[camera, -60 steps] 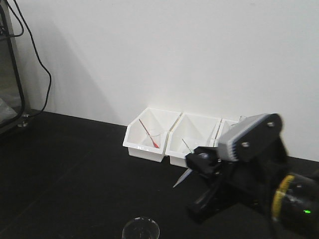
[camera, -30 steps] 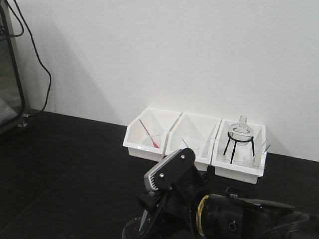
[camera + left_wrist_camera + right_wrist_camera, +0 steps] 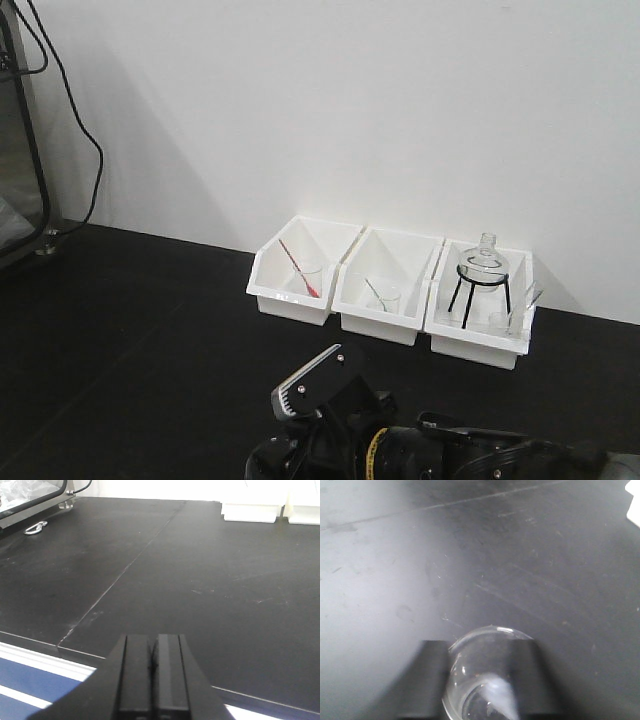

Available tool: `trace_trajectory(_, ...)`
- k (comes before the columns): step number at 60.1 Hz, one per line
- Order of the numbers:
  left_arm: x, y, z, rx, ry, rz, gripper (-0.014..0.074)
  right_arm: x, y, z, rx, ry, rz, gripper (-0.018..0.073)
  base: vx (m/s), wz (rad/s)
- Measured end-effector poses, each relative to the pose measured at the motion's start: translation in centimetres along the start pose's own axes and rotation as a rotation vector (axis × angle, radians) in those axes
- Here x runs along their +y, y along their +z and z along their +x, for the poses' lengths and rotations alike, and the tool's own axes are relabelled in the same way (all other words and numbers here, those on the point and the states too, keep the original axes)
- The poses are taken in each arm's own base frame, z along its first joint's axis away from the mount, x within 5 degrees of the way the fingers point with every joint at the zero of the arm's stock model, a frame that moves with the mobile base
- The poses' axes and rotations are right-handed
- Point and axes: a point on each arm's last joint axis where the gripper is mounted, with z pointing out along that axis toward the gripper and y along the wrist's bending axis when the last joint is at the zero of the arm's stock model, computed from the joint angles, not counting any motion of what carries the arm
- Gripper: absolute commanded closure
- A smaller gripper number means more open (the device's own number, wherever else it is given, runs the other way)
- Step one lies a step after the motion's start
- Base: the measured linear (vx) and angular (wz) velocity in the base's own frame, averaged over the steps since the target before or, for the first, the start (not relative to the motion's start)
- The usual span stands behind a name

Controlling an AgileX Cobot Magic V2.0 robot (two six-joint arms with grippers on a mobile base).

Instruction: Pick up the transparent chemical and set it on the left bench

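Black left bench (image 3: 130, 330); right end effector (image 3: 487, 680) straddles transparent chemical (image 3: 487, 677); left end effector (image 3: 154, 677) closed.

Clear glass beaker (image 3: 487, 680) upright, seemingly on matte black bench (image 3: 530, 570).

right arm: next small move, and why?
Probably close the right gripper gently on the transparent chemical. In the right wrist view it sits squarely between the two fingers, but blur hides whether they actually grip the glass. It seems to stand on the left bench, so any lift before a firm hold could tip it. The left gripper is shut, away from it.
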Motion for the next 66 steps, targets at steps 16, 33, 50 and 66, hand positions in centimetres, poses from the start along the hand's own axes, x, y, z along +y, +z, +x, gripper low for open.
trace_trajectory(16,0.0,0.0,0.0,0.000,0.000,0.000,0.0600,0.1,-2.7,-2.0,-0.072,-0.001,0.027,0.0023,0.00,0.00)
trace_trajectory(33,0.0,0.0,0.0,0.000,0.000,0.000,0.0600,1.8,-12.0,-2.6,-0.234,0.027,0.035,0.0058,0.00,0.00)
trace_trajectory(50,0.0,0.0,0.0,0.000,0.000,0.000,0.0600,2.5,-16.5,0.2,-0.266,0.024,0.065,0.0068,0.00,0.00)
trace_trajectory(66,0.0,0.0,0.0,0.000,0.000,0.000,0.0600,2.2,-18.2,0.4,-0.283,0.025,0.129,0.0162,0.00,0.00)
